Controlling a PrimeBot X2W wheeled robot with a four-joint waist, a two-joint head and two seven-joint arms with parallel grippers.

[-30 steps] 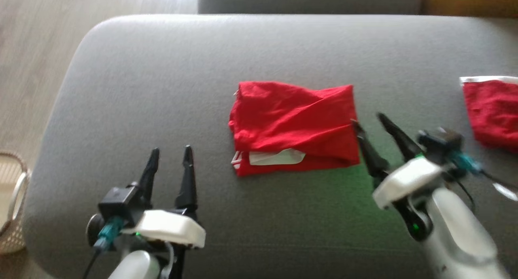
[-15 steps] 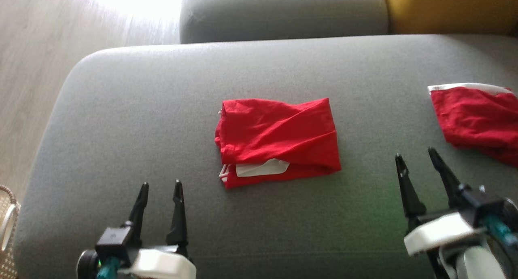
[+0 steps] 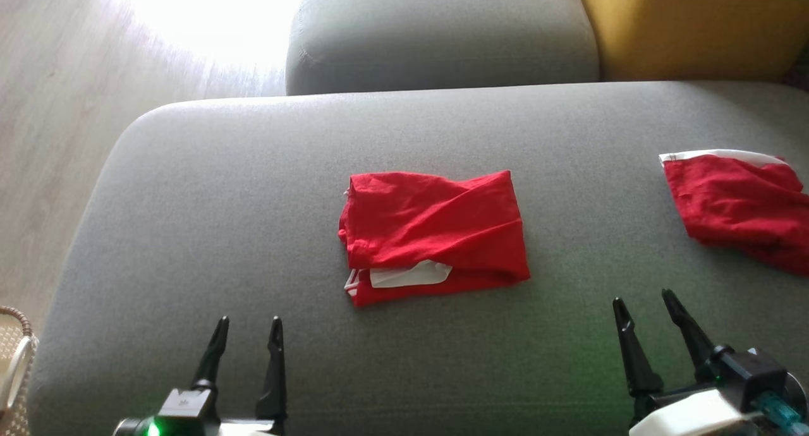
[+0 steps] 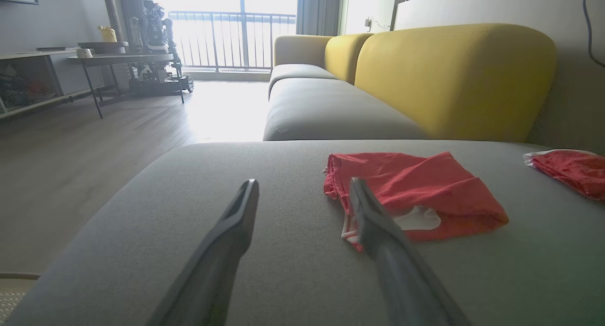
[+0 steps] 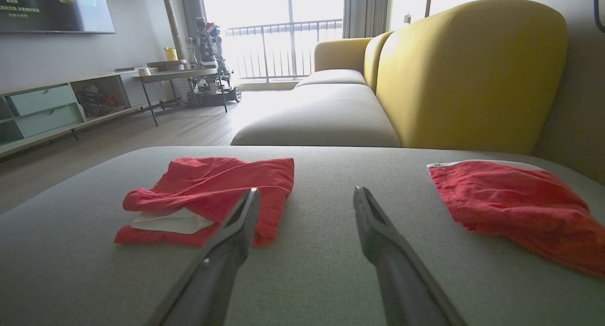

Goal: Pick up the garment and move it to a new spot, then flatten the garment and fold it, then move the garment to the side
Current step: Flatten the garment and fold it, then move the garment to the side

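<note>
- Garment of folded red cloth (image 3: 433, 234) lies flat at frame centre on the grey fabric sofa seat (image 3: 189, 202), seemingly finished and ready for moving aside.
- Left claw (image 3: 249, 323), lower left, stands wide and empty, clear of the cloth.
- Right claw (image 3: 643, 299), lower right, is equally wide and empty, below the gap between it and a second red cloth piece (image 3: 733, 202) at the right edge.

Left fingers (image 3: 274, 373) and right fingers (image 3: 632, 351) both spread apart

Window (image 4: 236, 28) glare whitens the floor (image 3: 208, 19) (frames sharp).
</note>
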